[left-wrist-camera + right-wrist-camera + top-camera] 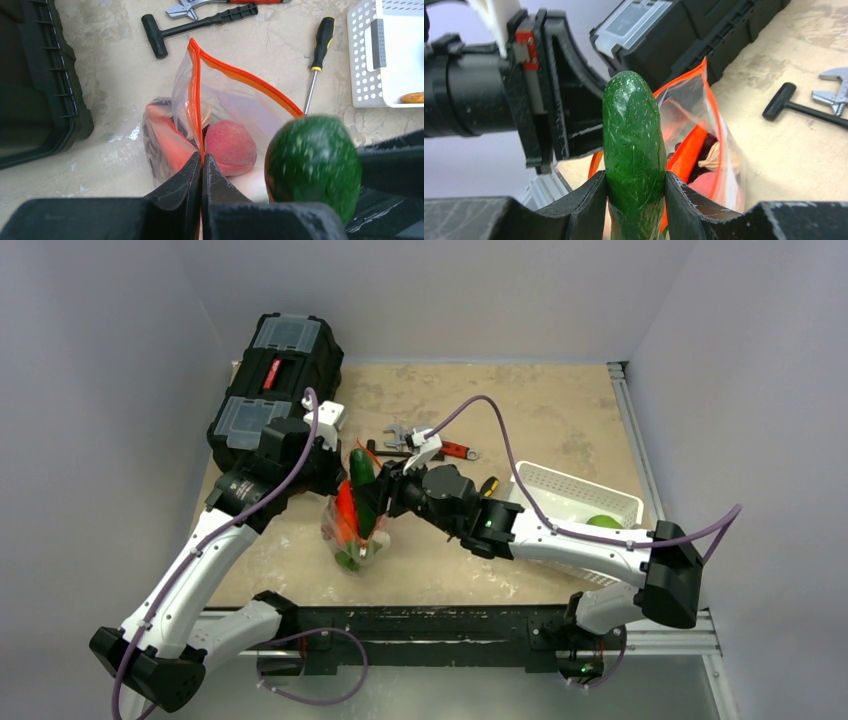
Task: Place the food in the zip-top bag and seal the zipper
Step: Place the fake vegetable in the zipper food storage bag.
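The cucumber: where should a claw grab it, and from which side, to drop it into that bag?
Across its round middle, pinched from two opposite sides, coming in side-on, as the right claw does now. The cucumber is long and slim, so a mid-body pinch leaves an end free to enter the open zip-top bag.

Soft, even light from above — the counter (560, 420) looks pale, with only faint, soft-edged shadows. In the left wrist view the cucumber (314, 165) sits near the lens, blurred and speckled; the right wrist view shows it sharp, glinting — the bag (235, 100) carries a hazy sheen.
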Robot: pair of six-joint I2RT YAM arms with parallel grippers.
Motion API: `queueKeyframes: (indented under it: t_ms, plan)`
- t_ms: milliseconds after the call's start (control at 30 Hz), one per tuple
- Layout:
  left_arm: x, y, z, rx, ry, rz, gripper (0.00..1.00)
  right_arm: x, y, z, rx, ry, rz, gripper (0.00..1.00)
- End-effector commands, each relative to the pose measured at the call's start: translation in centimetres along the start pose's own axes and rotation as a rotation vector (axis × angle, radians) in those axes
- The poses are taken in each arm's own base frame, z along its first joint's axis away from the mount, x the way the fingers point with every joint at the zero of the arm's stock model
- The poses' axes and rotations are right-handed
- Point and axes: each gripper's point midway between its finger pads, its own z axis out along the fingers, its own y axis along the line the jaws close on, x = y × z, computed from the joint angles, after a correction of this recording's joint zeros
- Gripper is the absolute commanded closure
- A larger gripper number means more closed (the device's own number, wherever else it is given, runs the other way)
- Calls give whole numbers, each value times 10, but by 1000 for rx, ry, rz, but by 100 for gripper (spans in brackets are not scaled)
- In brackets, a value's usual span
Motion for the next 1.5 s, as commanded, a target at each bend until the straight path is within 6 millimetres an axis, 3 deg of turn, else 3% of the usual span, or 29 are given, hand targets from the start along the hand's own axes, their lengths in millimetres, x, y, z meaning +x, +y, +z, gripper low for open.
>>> queueKeyframes:
  t_ms: [0,133,400,567,700,933,1200,1467]
  plan:
    - [-21,-3,-7,11,-69,11,100,-5,12,-7,-13,-10,5,92]
    - [-21,-4,-7,16,-68,10,100,-1,13,-10,-13,7,18,81]
    - [-21,-2,-7,7,-70,11,100,12,11,-5,46,74,72,71]
    - [-22,-3,-7,12,-71,11,100,16,8,-2,82,94,67,50]
    - [-22,-3,-8,11,-72,11,100,16,7,0,105,114,51,40]
    - [-22,-3,-9,10,-76,11,100,6,8,-4,111,98,30,35]
    - [-22,-3,-8,13,-75,11,100,-24,7,-27,113,38,-27,34]
    - [-22,-5,-9,19,-74,8,100,-51,-38,-81,279,-43,-110,27]
